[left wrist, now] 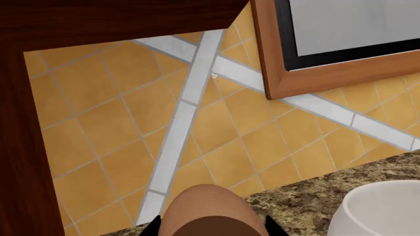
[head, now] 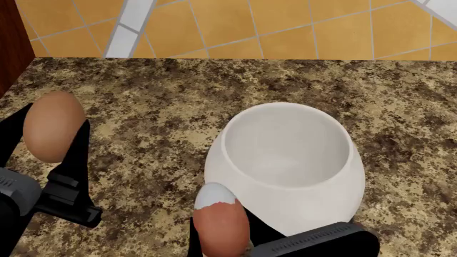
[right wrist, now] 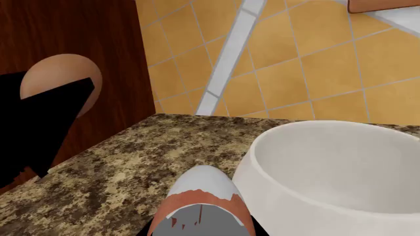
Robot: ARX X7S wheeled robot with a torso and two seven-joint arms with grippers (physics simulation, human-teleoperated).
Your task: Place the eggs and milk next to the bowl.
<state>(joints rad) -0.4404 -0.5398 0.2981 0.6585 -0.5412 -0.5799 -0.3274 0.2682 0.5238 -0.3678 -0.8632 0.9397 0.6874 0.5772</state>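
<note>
The white bowl [head: 289, 160] stands on the speckled granite counter [head: 164, 96]. My left gripper [head: 50, 128] is shut on the plain tan-brown egg [head: 52, 126], held above the counter to the bowl's left; the left wrist view shows that egg [left wrist: 206, 211] filling the space between the black jaws. My right gripper [head: 221, 227] is shut on the reddish-brown egg with a white-capped tip [head: 220, 219], right against the bowl's near left side. The right wrist view shows this egg [right wrist: 200, 206] beside the bowl [right wrist: 335, 172] and the tan egg [right wrist: 62, 78] farther off. The milk is out of view.
An orange tiled wall [head: 286, 27] with grey-white bands backs the counter. A dark wood cabinet side [right wrist: 72, 39] stands at the counter's left end. A wood-framed panel [left wrist: 328, 44] hangs on the wall.
</note>
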